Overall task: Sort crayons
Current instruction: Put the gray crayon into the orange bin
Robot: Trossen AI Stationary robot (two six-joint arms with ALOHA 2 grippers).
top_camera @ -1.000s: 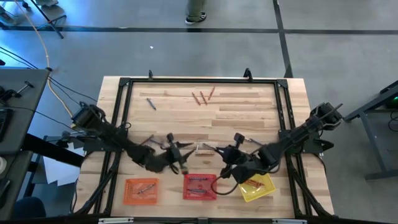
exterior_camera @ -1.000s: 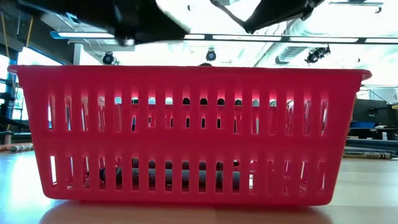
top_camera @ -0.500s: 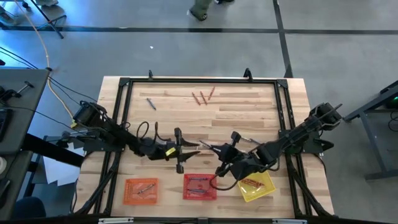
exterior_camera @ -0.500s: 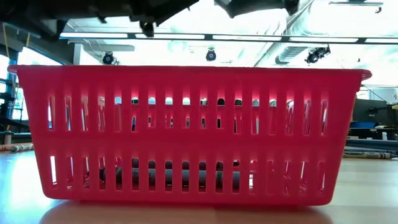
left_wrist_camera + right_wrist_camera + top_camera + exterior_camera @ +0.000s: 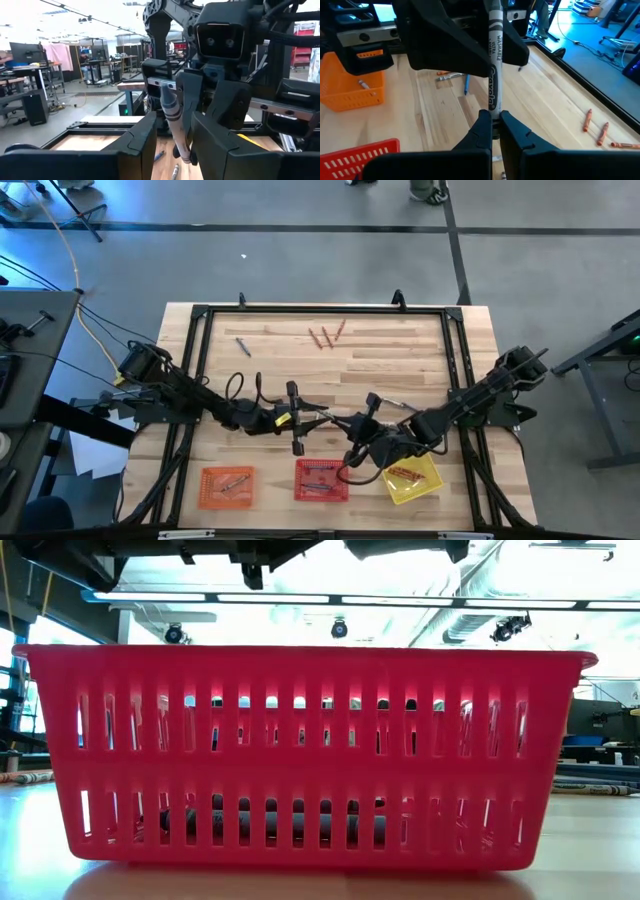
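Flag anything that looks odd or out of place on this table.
One grey crayon is held by the right gripper only: the right gripper is shut on one end, the left gripper is still open around the other, above the table. Nothing looks spilled or damaged.

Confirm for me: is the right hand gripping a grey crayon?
Yes. In the right wrist view, the right hand pinches one end of the grey crayon between its fingers.

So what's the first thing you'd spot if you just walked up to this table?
Two dark robot arms meet over the middle of the table, with one grey crayon between them: the right gripper pinches one end while the left gripper has its fingers still open around it. Next you'd see the three little baskets along the near edge: orange, red and yellow.
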